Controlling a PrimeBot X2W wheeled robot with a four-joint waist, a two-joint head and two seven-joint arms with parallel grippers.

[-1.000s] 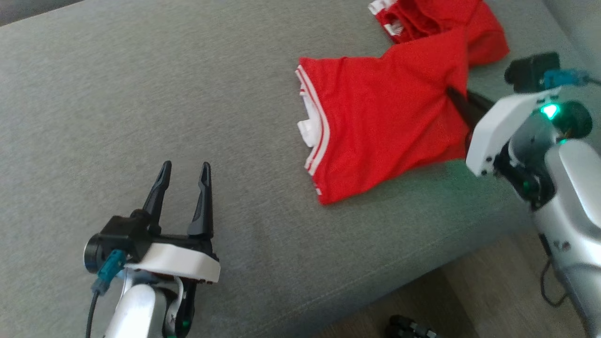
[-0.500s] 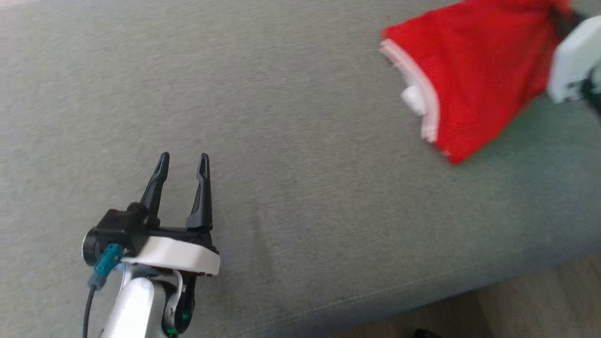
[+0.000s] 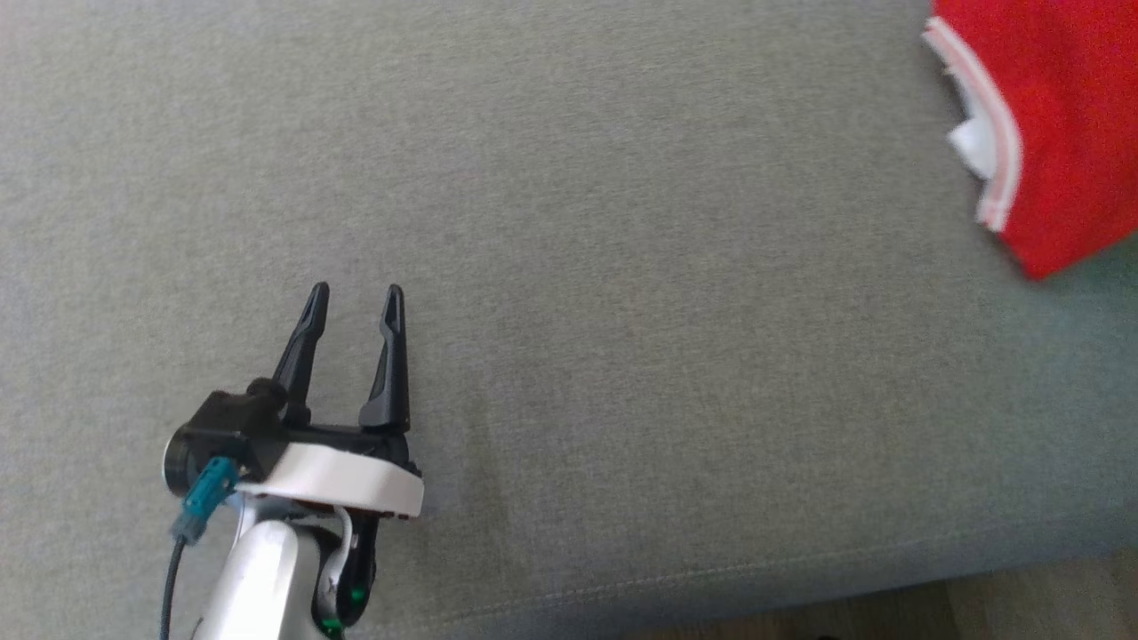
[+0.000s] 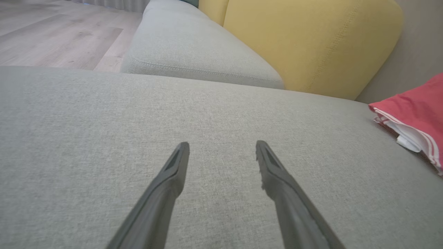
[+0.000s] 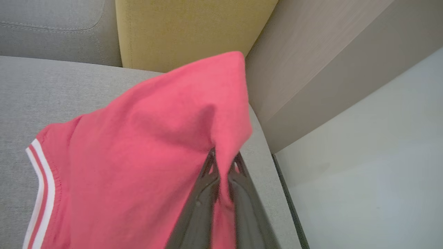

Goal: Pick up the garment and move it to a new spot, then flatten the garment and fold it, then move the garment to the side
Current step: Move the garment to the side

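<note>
The red, white-trimmed fabric jersey [image 5: 138, 155] now hangs lifted off the grey sofa cushion [image 3: 622, 311] in the clenched right pincer [image 5: 223, 162] — pick-up done, relocation next — left pincer [image 3: 356, 292] gapes.

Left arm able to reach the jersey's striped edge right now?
Probably yes: the left gripper is open and empty, and only bare sofa cushion lies between it and the garment, which the right gripper pinches. It's a long stretch, though.
</note>
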